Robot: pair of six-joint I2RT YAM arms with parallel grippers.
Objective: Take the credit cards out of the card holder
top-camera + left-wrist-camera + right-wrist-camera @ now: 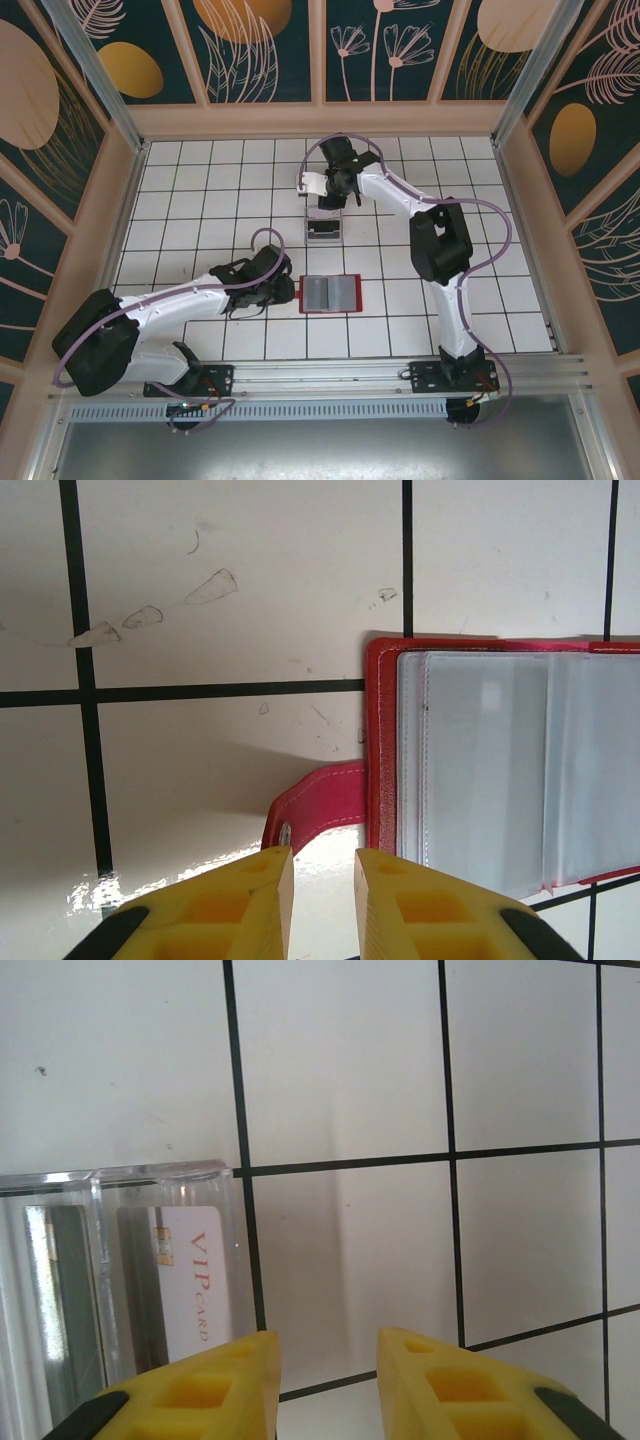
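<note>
The red card holder (329,293) lies open and flat on the tiled table, its grey clear sleeves (490,770) facing up; I cannot tell whether they hold cards. Its red closing tab (325,802) sticks out to the left. My left gripper (287,290) (322,855) sits low just short of that tab, jaws a narrow gap apart with only table between them. My right gripper (331,200) (327,1336) hovers further back, open and empty, beside a clear plastic box (324,229) (120,1260). A white credit card marked VIP (190,1280) and a dark one (70,1290) stand in that box.
Wooden rails and patterned walls enclose the white tiled table (200,190). The right arm's elbow (440,245) stands to the right of the card holder. A metal rail (330,375) runs along the near edge.
</note>
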